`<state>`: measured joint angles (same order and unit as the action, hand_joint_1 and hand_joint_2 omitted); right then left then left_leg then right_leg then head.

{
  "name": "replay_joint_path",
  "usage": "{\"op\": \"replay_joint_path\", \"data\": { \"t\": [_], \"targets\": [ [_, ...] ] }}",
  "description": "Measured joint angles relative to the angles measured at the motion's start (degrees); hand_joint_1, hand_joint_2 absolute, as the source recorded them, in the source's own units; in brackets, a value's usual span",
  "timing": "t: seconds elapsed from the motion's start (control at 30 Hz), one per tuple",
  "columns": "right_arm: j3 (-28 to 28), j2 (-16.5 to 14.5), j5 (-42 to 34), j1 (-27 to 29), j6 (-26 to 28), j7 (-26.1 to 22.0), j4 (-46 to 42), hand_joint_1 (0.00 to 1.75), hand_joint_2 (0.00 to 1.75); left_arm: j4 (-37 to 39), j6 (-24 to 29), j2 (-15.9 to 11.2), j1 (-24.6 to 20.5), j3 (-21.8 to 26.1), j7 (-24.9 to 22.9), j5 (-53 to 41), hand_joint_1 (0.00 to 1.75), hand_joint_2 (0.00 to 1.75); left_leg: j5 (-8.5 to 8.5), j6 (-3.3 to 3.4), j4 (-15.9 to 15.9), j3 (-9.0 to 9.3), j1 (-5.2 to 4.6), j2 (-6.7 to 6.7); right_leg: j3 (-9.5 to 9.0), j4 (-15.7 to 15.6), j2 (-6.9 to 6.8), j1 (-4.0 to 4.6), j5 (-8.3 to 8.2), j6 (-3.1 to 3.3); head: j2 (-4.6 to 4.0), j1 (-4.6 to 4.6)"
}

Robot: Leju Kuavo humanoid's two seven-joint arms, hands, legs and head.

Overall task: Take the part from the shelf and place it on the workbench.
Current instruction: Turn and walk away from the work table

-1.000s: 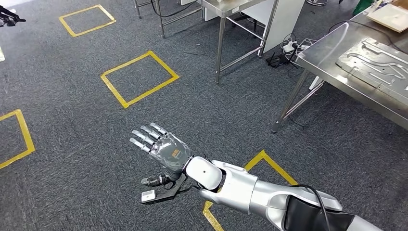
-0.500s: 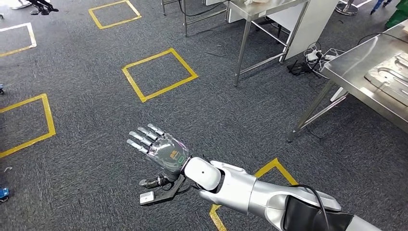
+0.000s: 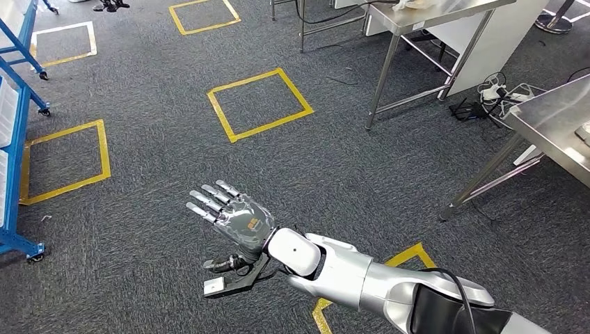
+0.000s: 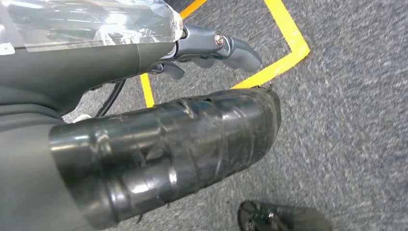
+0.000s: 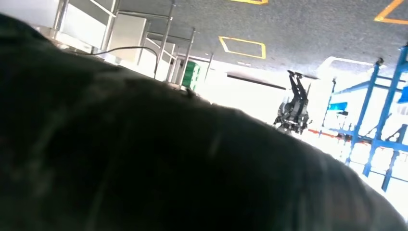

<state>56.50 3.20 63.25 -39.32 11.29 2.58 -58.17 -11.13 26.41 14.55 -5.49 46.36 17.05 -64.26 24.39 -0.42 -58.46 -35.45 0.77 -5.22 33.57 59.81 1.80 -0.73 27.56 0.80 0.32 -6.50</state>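
From the floor point(image 3: 139, 229), the blue shelf point(image 3: 15, 125) stands at the robot's left and the steel tabletop point(image 3: 549, 122) at its right, the part unseen, the right robot hand point(image 3: 233, 216) spread empty, the left robot hand point(image 4: 144, 154) indeterminate.

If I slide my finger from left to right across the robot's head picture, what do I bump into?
Blue shelf frame → yellow floor square → steel table legs → power strip with cables → shiny workbench.
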Motion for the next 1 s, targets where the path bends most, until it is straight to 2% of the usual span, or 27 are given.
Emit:
{"op": "replay_joint_path", "data": {
  "t": [0.07,0.13,0.17,0.2,0.23,0.27,0.33,0.37,0.4,0.43,0.5,0.57,0.63,0.67,0.7,0.73,0.77,0.83,0.87,0.9,0.93,1.0],
  "targets": [
    [0.0,-0.11,0.12,-0.1,0.08,0.01,-0.06,0.0,0.0,0.0,0.01,-0.01,0.0,0.0,0.0,-0.02,0.0,0.0,1.65,-0.5,-2.57,-1.16,-0.02,1.8,-0.39,-0.56,-0.95,-0.11,-0.3,0.91,-0.01,0.01],
    [-0.01,-0.14,0.26,-0.06,0.12,0.01,-0.05,0.0,0.0,0.0,0.02,-0.01,-0.13,0.0,0.0,-0.02,0.0,0.0,5.15,-0.84,-9.32,-4.34,-0.05,3.96,-0.53,-0.73,-2.02,0.06,-0.29,1.42,-0.01,0.03],
    [-0.02,-0.13,0.31,0.0,0.12,0.0,-0.03,0.0,0.0,0.0,0.02,-0.01,-0.16,0.0,0.0,-0.02,0.0,0.0,6.64,-1.01,-13.04,-6.14,-0.01,4.43,-0.51,-0.72,-2.6,0.17,-0.24,1.52,-0.02,0.02],
    [-0.02,-0.11,0.35,0.06,0.11,-0.01,-0.01,0.0,0.0,0.0,0.02,-0.01,-0.13,0.0,0.0,-0.02,0.0,0.0,7.25,-1.11,-15.43,-7.32,0.01,4.69,-0.51,-0.71,-3.15,0.25,-0.19,1.56,-0.02,0.02],
    [-0.01,-0.1,0.38,0.09,0.11,0.0,0.01,0.0,0.0,0.0,0.02,-0.01,-0.06,0.0,0.0,-0.02,0.0,0.0,6.81,-1.14,-15.79,-7.48,0.02,4.86,-0.53,-0.69,-3.67,0.3,-0.15,1.57,-0.01,0.02],
    [-0.01,-0.1,0.4,0.1,0.12,0.0,0.01,0.0,0.0,0.0,0.02,-0.01,0.0,0.0,0.0,-0.02,0.0,0.0,5.36,-1.08,-13.8,-6.41,0.02,5.04,-0.59,-0.69,-4.12,0.33,-0.09,1.52,-0.01,0.02],
    [-0.01,-0.1,0.42,0.03,0.13,0.01,-0.01,0.0,0.0,0.0,0.02,-0.02,-0.02,0.0,0.02,-0.02,0.0,0.0,1.87,-0.68,-5.78,-2.16,-0.15,6.32,-0.82,-0.65,-4.94,0.46,0.11,1.25,-0.01,0.02],
    [-0.02,-0.08,0.42,-0.02,0.14,0.01,-0.01,0.0,0.0,0.0,0.02,-0.02,-0.09,0.0,0.04,-0.02,0.0,0.0,0.83,-0.32,-2.47,-0.42,-0.34,6.92,-0.89,-0.62,-5.27,0.6,0.22,1.02,-0.02,0.01],
    [-0.03,-0.07,0.42,-0.07,0.14,0.01,-0.01,0.0,0.0,0.0,0.02,-0.02,-0.15,0.0,0.07,-0.02,0.0,0.0,0.4,0.01,-0.43,0.58,-0.55,7.34,-0.93,-0.6,-5.6,0.74,0.31,0.78,-0.01,0.01],
    [-0.04,-0.07,0.42,-0.1,0.13,0.01,-0.01,0.0,0.0,0.0,0.02,-0.03,-0.17,0.0,0.1,-0.02,0.0,0.0,0.49,0.32,0.26,0.82,-0.76,7.36,-0.96,-0.63,-5.92,0.86,0.36,0.53,-0.01,0.0],
    [-0.05,-0.07,0.43,-0.15,0.13,-0.01,-0.02,0.0,0.0,0.0,0.02,-0.02,-0.09,0.0,0.12,-0.02,0.0,0.0,0.23,0.96,0.59,0.88,-0.68,6.48,-1.09,-0.73,-6.39,0.88,0.52,-0.04,-0.01,0.0],
    [-0.07,-0.06,0.44,-0.26,0.13,-0.01,-0.03,0.0,0.0,0.0,0.03,0.0,-0.07,0.0,0.15,-0.03,0.0,0.0,-0.1,1.67,1.14,1.13,-0.39,5.78,-0.4,1.18,-4.87,0.7,2.01,-0.62,-0.01,-0.02],
    [-0.09,0.04,0.49,-0.23,0.14,-0.01,0.04,0.0,0.0,0.0,0.04,0.01,-0.21,0.0,0.22,-0.07,0.0,0.0,-0.28,2.16,1.35,1.19,-0.32,5.08,2.55,7.56,-2.71,0.48,5.43,-0.95,-0.01,-0.03],
    [-0.09,0.11,0.51,-0.12,0.14,-0.01,0.12,0.0,0.0,0.0,0.04,0.01,-0.27,0.0,0.24,-0.09,0.0,0.0,-0.3,2.26,1.32,1.14,-0.36,4.65,4.48,11.39,-2.28,0.44,6.97,-1.03,-0.01,-0.02],
    [-0.09,0.19,0.53,0.04,0.14,-0.01,0.22,0.0,0.0,0.0,0.04,-0.01,-0.27,0.0,0.26,-0.11,0.0,0.0,-0.29,2.32,1.29,1.11,-0.39,4.19,6.01,14.22,-2.12,0.4,7.66,-1.11,-0.01,-0.02],
    [-0.09,0.25,0.55,0.15,0.15,-0.01,0.31,0.0,0.0,0.0,0.04,-0.02,-0.25,0.0,0.26,-0.13,0.0,0.0,-0.28,2.32,1.21,1.1,-0.4,3.7,6.7,15.15,-2.05,0.35,7.22,-1.16,-0.01,-0.02],
    [-0.09,0.29,0.56,0.2,0.16,-0.01,0.39,0.0,0.0,0.0,0.04,-0.02,-0.22,0.0,0.26,-0.14,0.0,0.0,-0.24,2.27,1.08,1.1,-0.4,3.18,6.29,13.8,-1.96,0.25,5.68,-1.16,-0.02,-0.02],
    [-0.13,0.33,0.57,0.15,0.19,-0.01,0.48,0.0,0.0,0.0,0.04,-0.02,-0.22,0.0,0.27,-0.21,0.0,0.0,-0.07,2.01,0.64,1.03,-0.36,2.19,3.23,6.69,-1.03,0.01,1.6,-0.96,-0.01,-0.03],
    [-0.15,0.35,0.58,0.1,0.2,-0.01,0.5,0.0,0.0,0.0,0.04,-0.01,-0.25,0.0,0.27,-0.25,0.0,0.0,0.07,1.77,0.31,0.88,-0.4,1.74,1.77,3.33,-0.28,-0.05,0.33,-0.85,-0.01,-0.02],
    [-0.16,0.37,0.59,0.08,0.21,-0.01,0.51,0.0,0.0,0.0,0.04,-0.01,-0.28,0.0,0.28,-0.3,0.0,0.0,0.13,1.48,0.08,0.68,-0.41,1.38,0.88,1.24,0.29,-0.03,-0.22,-0.72,-0.01,-0.01],
    [-0.17,0.38,0.61,0.07,0.21,-0.01,0.52,0.0,0.0,0.0,0.04,-0.01,-0.29,0.0,0.28,-0.34,0.0,0.0,0.13,1.15,0.0,0.48,-0.38,1.06,0.6,0.47,0.63,0.08,-0.13,-0.59,-0.01,-0.01],
    [-0.17,0.34,0.63,0.03,0.23,-0.01,0.5,0.0,0.0,0.0,0.04,-0.01,-0.19,0.0,0.28,-0.39,0.0,0.0,0.02,0.43,0.08,0.27,-0.25,0.58,0.45,0.13,0.08,0.18,-0.33,-0.09,0.0,-0.01]
  ]
}}
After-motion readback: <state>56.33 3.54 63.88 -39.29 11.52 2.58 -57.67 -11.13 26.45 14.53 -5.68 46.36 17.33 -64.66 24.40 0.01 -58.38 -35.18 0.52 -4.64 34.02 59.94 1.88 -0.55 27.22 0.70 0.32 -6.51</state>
